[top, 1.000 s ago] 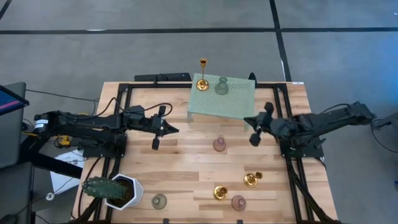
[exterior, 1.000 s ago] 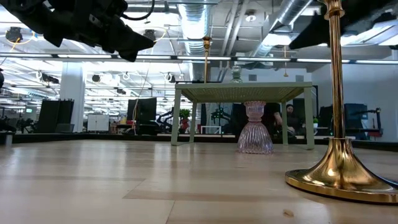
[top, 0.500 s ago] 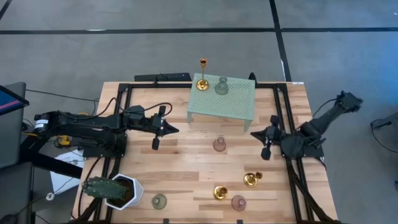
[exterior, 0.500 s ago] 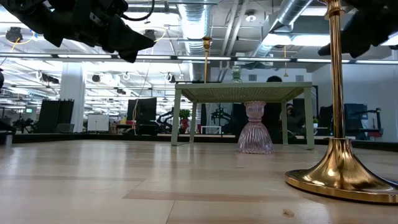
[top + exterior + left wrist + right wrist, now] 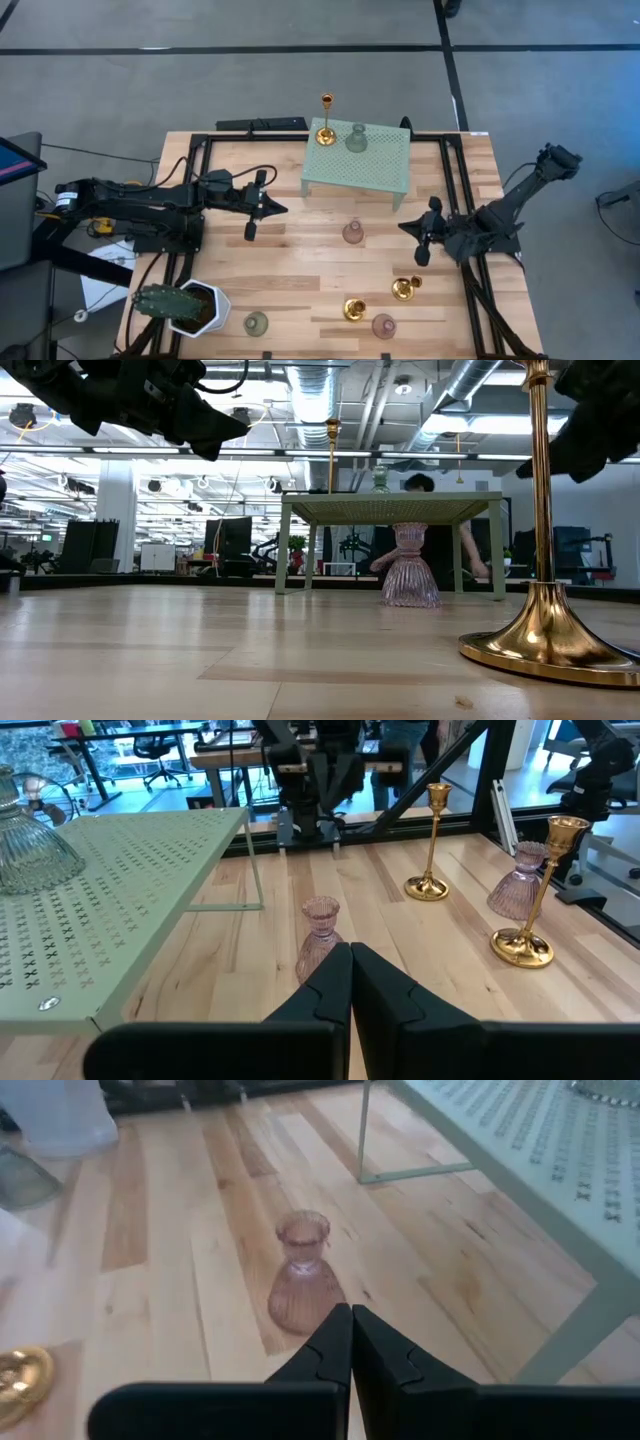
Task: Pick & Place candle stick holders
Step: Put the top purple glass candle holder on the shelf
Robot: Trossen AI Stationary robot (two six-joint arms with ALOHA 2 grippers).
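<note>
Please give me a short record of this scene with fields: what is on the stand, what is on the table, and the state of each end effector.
on stand: tall gold candle holder and pale green glass holder on the mint-green perforated stand
table centre: pink glass holder
near edge: two gold holders, pink holder, green holder, cactus pot
left end effector: shut, holding nothing
right end effector: shut, holding nothing, facing the centre pink holder

Bright even overhead light; right wrist view blurred.
</note>
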